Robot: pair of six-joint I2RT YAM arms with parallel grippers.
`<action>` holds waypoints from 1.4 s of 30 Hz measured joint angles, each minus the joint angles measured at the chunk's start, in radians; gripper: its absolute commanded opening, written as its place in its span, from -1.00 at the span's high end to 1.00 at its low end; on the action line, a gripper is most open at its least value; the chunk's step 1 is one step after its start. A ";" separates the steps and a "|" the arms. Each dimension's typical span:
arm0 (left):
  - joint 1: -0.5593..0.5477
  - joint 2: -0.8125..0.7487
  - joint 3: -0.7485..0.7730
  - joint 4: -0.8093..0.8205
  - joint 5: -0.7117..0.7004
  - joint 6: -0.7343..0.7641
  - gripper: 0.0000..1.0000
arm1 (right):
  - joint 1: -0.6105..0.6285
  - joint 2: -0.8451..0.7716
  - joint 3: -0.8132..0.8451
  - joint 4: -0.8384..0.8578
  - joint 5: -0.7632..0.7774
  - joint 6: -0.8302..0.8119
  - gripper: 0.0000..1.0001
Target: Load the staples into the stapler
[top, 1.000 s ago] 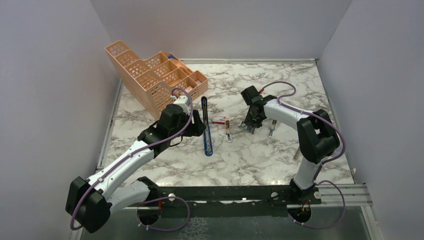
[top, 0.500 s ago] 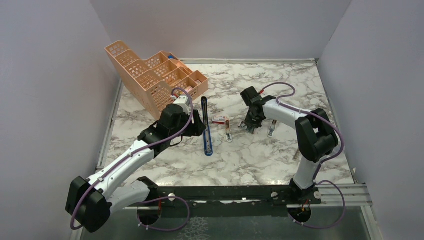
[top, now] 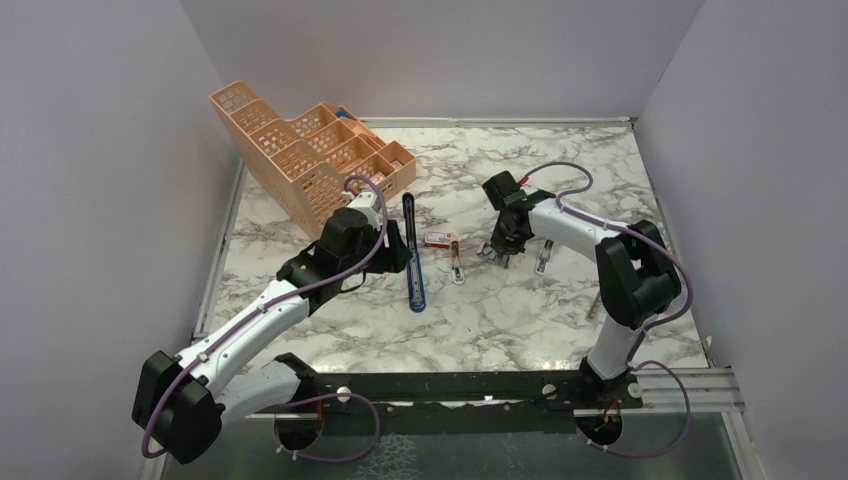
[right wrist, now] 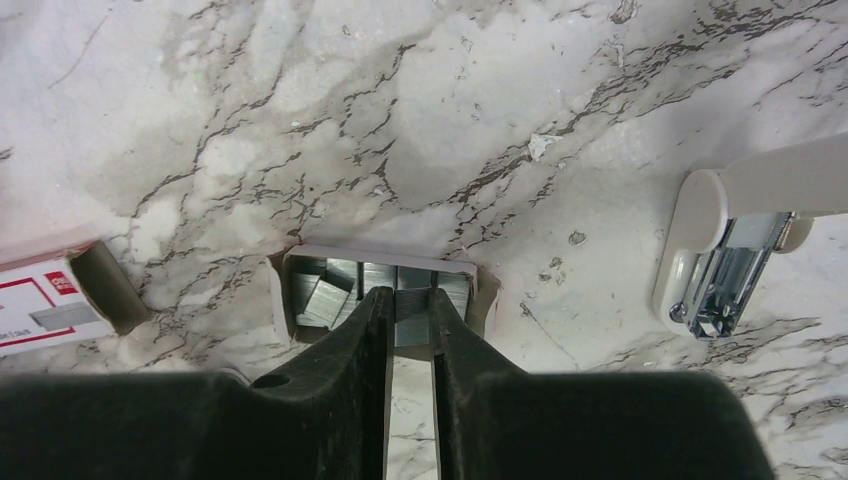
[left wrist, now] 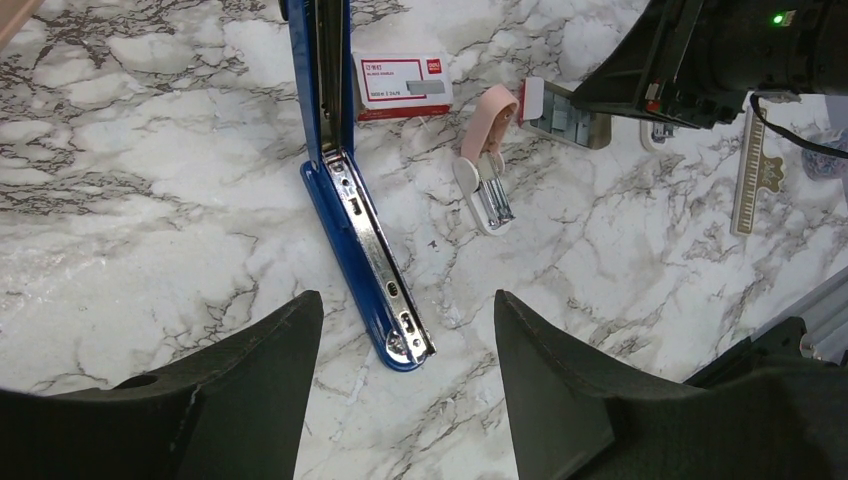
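Note:
The blue stapler [top: 412, 262] lies opened out flat on the marble, its silver channel [left wrist: 365, 235] facing up. My left gripper [left wrist: 405, 300] hangs open well above the table beside the stapler's middle, touching nothing. Silvery staples [right wrist: 411, 318] sit in a small white cardboard tray [right wrist: 285, 275], some loose and tilted at the left. My right gripper [right wrist: 406, 290] reaches down into that tray with its fingers pressed on both sides of one staple strip. In the top view the right gripper [top: 497, 252] sits low over the tray, which it partly hides.
A red-and-white staple box [left wrist: 402, 82] lies beside the stapler. A small pink stapler [left wrist: 480, 150] lies right of that, and a white one [right wrist: 735, 240] lies right of the tray. The peach mesh organiser [top: 300, 150] stands at the back left.
The right gripper's fingers have closed in on the staple strip in the tray. The left arm and the stapler have not moved.

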 measured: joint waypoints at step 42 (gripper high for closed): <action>0.000 0.035 0.000 0.000 -0.001 0.000 -0.30 | 0.284 -0.026 -0.079 -0.068 -0.068 -0.154 0.26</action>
